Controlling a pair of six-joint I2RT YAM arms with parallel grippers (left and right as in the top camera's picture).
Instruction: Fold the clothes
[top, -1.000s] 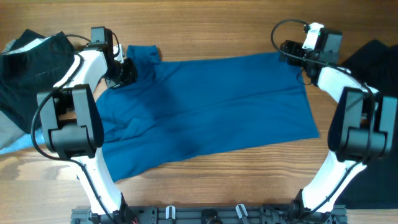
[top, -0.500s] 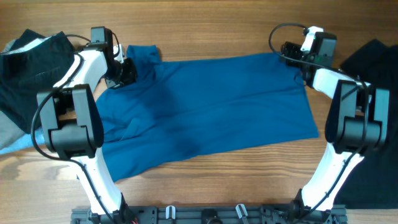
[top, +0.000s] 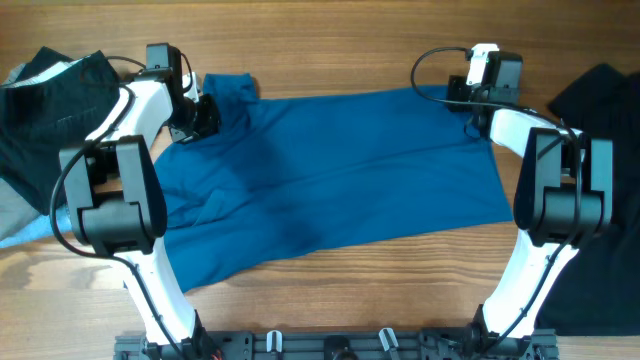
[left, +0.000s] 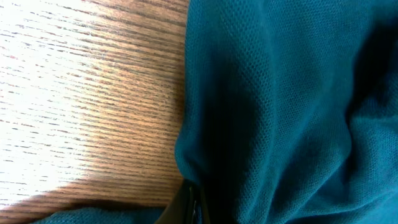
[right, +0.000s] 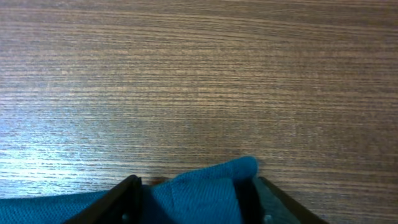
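Grasping stage of the first fold, by the look of it. Blue shirt (top: 340, 170) spread mostly flat across the middle of the worktop (top: 350, 40), a sleeve poking out at the far-left corner, some rumpling along the near-left side. Black clothes heaped apart at both ends: one pile to the left (top: 50, 110), another at the right edge (top: 600, 110), neither touched.

Left pincer (top: 197, 115) down at the far-left part of the shirt, just beside that sleeve; clamped tight, with blue cloth gathered right at the tips in the left wrist view (left: 189, 202), so read as gripping the shirt.

Right pincer (top: 470, 100) down at the far-right corner of the shirt. In the right wrist view (right: 196, 193), jaws partway apart, one on each side of a small raised hump of blue cloth, bare wood beyond. No firm bite evident there yet.

Next, most likely: clamp the right side fully on that corner, confirm cloth caught and not merely nudged, then lift both far corners together and carry them toward the near edge. Calls for matched height and pace on both sides, to keep the far edge taut and avoid dragging the whole shirt along the wood.
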